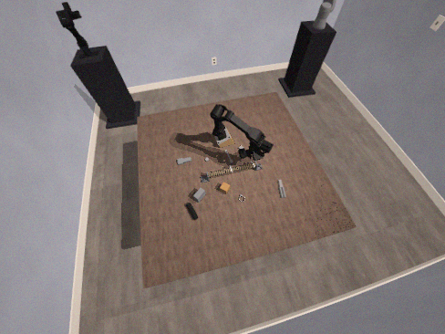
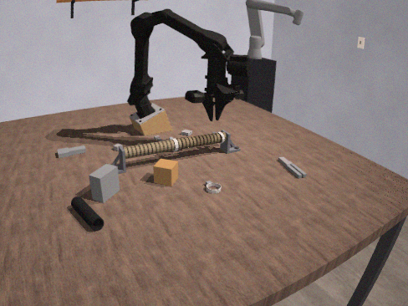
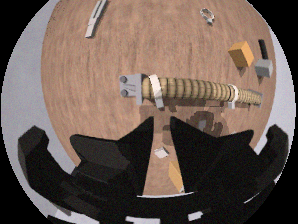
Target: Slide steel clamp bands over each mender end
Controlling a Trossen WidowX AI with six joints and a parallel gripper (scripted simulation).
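A tan ribbed hose [image 2: 155, 147] [image 3: 195, 90] [image 1: 223, 172] lies level between two grey end supports on the wooden table [image 2: 234, 234]. One steel band [image 2: 175, 143] [image 3: 232, 94] sits near the middle of the hose. The other band [image 2: 221, 136] [image 3: 155, 88] sits at the right end, next to the right support [image 2: 229, 145] [image 3: 130, 86]. My gripper [image 2: 215, 116] [image 3: 161, 120] [image 1: 249, 156] hangs above and just behind that right end, fingers pointing down. The fingers stand close together with nothing between them and do not touch the hose.
In front of the hose lie an orange cube [image 2: 165, 171] [image 3: 241, 53], a grey cube [image 2: 104, 182], a black cylinder [image 2: 87, 213] and a loose ring clamp [image 2: 213, 185] [image 3: 207, 15]. A grey bar [image 2: 293, 167] lies at the right, a grey piece [image 2: 71, 151] at the left. The arm's base [image 2: 150, 121] stands behind.
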